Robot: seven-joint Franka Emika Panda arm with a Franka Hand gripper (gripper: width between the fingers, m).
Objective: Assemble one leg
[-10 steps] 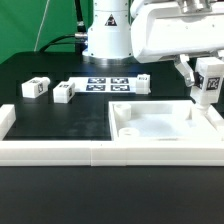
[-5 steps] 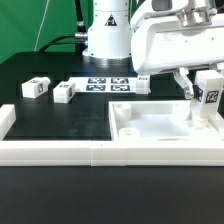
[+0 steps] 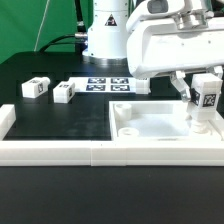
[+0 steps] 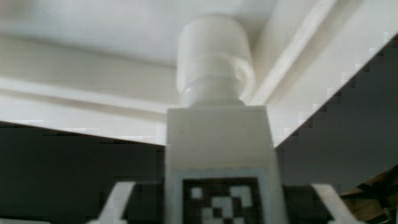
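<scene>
My gripper is shut on a leg, a small white block with a black-and-white tag, and holds it upright over the near right corner of the large white panel. The leg's lower end is at the corner recess; I cannot tell whether it touches. In the wrist view the leg fills the middle, its round peg end points at the panel's corner, and my gripper straddles it, with one finger showing on each side of it. Three more legs lie on the black mat.
The marker board lies at the back before the robot base. A long white border rail runs along the front edge and another on the exterior view's left. The panel sits against the front rail.
My gripper has come down and a little toward the exterior view's left with the leg, from above the panel's right edge to its near right corner.
</scene>
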